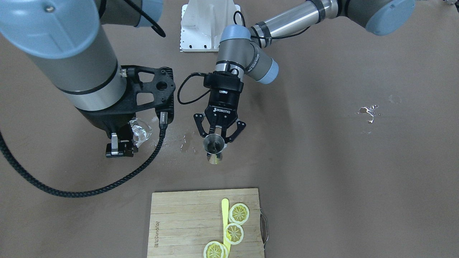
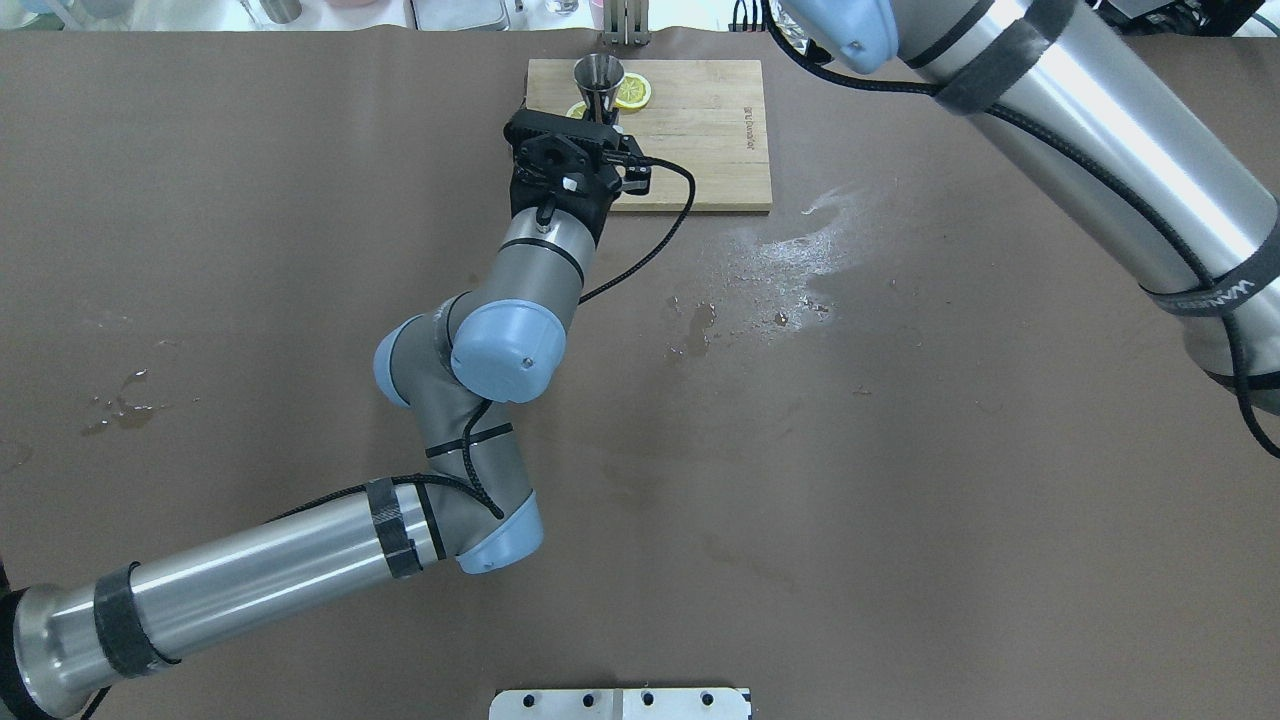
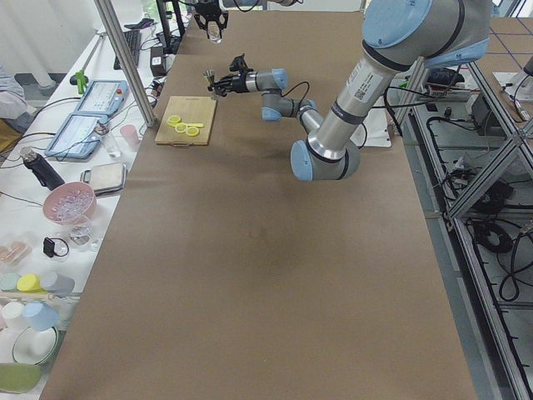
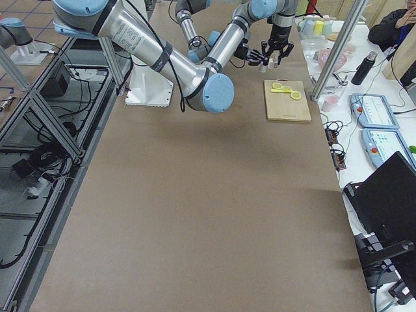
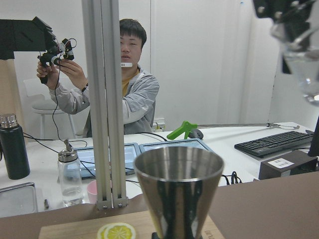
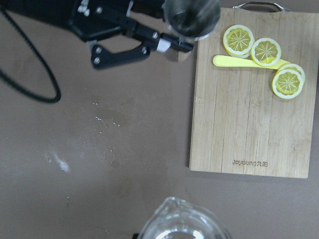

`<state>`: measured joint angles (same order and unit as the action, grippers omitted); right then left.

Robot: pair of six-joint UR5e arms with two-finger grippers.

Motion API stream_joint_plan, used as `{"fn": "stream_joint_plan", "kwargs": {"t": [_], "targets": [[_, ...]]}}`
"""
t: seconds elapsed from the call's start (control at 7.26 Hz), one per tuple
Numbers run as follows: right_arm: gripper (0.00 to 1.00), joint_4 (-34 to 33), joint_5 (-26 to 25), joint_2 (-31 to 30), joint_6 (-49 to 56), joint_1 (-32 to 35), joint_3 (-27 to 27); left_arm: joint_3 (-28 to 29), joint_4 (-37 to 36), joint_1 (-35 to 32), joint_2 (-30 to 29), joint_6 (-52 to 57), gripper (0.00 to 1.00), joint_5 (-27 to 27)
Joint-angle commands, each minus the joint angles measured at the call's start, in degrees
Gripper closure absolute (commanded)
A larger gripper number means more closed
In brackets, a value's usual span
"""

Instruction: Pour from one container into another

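**Arms moving apart: glass cup (image 1: 140, 132) high and off to one side of the jigger (image 1: 214, 144)**

Jigger first. Pinched at the narrow waist by the left jaws, closed snugly on the metal. Held upright, long axis vertical, wide mouth facing up. Held near the wooden cutting board (image 1: 186, 222), on the robot's side of it. Lifted well clear of the tabletop (image 1: 340, 179).

Glass cup next. Clamped in the right jaws and carried well above the tabletop. Roughly level by the look of it, not tipped. Clear liquid visible inside from the left wrist camera, up and to the right of the jigger's rim there, well apart from it. From the right wrist camera, directly under the lens, with the jigger far ahead by the board's corner.

The deciding relation: source to the robot's right of the receiver and higher, with a clear sideways gap between the two. No overlap of pouring lip and open mouth. Both arms in motion, the left one faster.

Likely next, judging from this: move the cup and jigger further apart, then set the jigger down and release it. Wet patches (image 2: 790, 255) already on the tabletop between the arms. Lemon slices (image 6: 238, 40) on the board, out of the way.
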<state>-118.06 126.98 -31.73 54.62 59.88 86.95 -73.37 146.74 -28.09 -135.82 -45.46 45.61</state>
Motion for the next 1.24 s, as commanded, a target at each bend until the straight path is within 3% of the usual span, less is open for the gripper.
{"fn": "stream_joint_plan", "kwargs": {"t": [0.0, 0.41, 0.55, 0.83, 1.1], "targets": [[1.0, 5.45, 1.95, -9.44, -0.83, 0.85, 8.8, -2.03, 1.71, -3.98, 6.32, -0.07, 1.0, 0.61], [1.0, 23.34, 6.68, -25.96, -9.34, 0.94, 17.09, -6.08, 2.15, -13.64, 15.73, -0.24, 1.0, 11.14], [1.0, 27.14, 7.83, -30.02, -9.97, 0.94, 18.76, -6.26, 2.15, -13.75, 18.2, -0.42, 1.0, 10.99], [1.0, 44.14, 9.16, -37.23, -19.43, 0.85, 17.12, -7.75, 4.76, -14.1, 26.79, -10.03, 1.0, 10.38], [1.0, 50.71, 10.04, -39.02, -22.36, 0.15, 15.62, -11.08, 14.31, -13.93, 38.81, -10.27, 1.0, 11.07]]}}
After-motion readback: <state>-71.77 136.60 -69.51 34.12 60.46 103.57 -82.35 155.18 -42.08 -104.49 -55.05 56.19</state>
